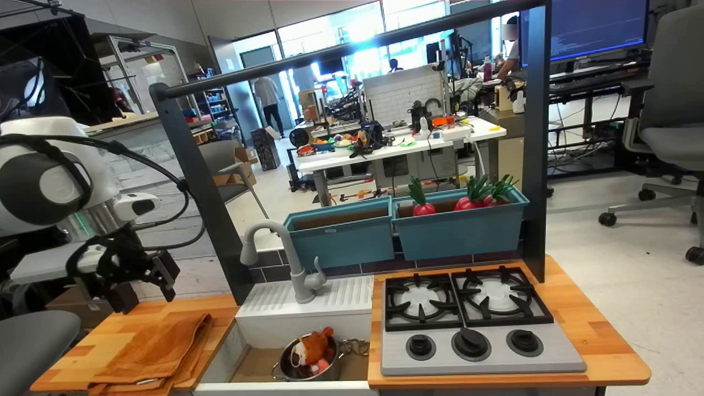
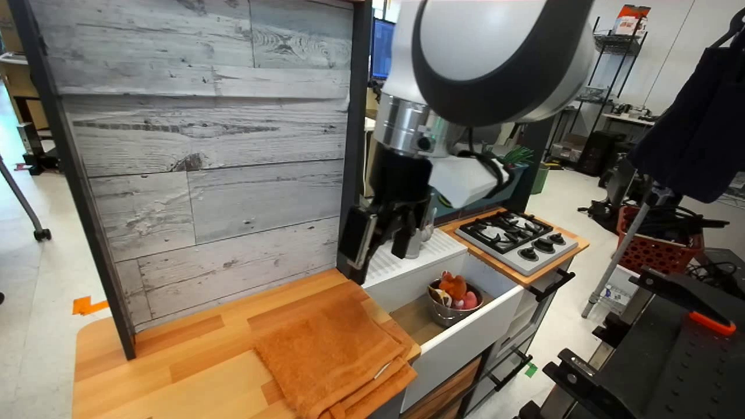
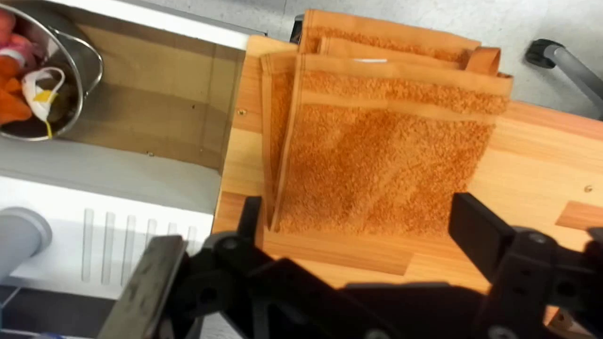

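My gripper (image 3: 355, 209) is open and empty, its two black fingers wide apart. It hangs above the wooden counter and an orange folded towel (image 3: 377, 160). In the wrist view the towel lies flat beyond and between the fingertips, with a loop at its far edge. The gripper shows in both exterior views (image 1: 149, 297) (image 2: 378, 259), raised above the counter and apart from the towel (image 1: 157, 346) (image 2: 337, 355). A metal pot (image 1: 308, 374) holding an orange and white plush toy (image 1: 316, 346) and pink items stands in the sink (image 1: 247, 366), also in the wrist view (image 3: 89, 61).
A grey faucet (image 1: 272, 228) rises behind the sink. A stove (image 1: 478, 352) with black grates and knobs stands on the far counter side. Two teal planters (image 1: 341, 242) (image 1: 462, 234) hang behind, one with red radishes. A wood-plank panel (image 2: 233, 145) borders the counter.
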Motion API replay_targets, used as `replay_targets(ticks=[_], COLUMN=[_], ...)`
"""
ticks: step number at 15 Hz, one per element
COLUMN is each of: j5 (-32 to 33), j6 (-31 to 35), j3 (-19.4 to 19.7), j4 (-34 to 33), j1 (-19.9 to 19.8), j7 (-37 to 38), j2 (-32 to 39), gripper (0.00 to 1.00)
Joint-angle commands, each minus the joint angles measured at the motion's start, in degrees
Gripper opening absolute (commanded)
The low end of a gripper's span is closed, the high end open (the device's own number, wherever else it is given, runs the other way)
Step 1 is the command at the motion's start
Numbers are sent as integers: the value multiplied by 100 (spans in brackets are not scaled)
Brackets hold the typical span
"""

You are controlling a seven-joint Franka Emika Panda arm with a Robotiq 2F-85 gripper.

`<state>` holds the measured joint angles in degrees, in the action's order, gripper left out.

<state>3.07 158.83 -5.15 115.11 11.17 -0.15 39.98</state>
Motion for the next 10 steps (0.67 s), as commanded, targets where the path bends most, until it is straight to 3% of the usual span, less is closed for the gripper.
replay_targets(ticks=[1,4,5,7,8,10], j5=[365,378,285,69,218,169], j6=[19,37,79,83,12,31], j3=[491,672,564,-26,373,137], j4=[-888,-1277,-1387,-1444,-1235,-1365], j1=[761,1038,969,481,846,658], j7=[595,837,792,300,646,508], j2=[798,1378,1571,1759,1545,1754], gripper=[100,100,100,100,100,100])
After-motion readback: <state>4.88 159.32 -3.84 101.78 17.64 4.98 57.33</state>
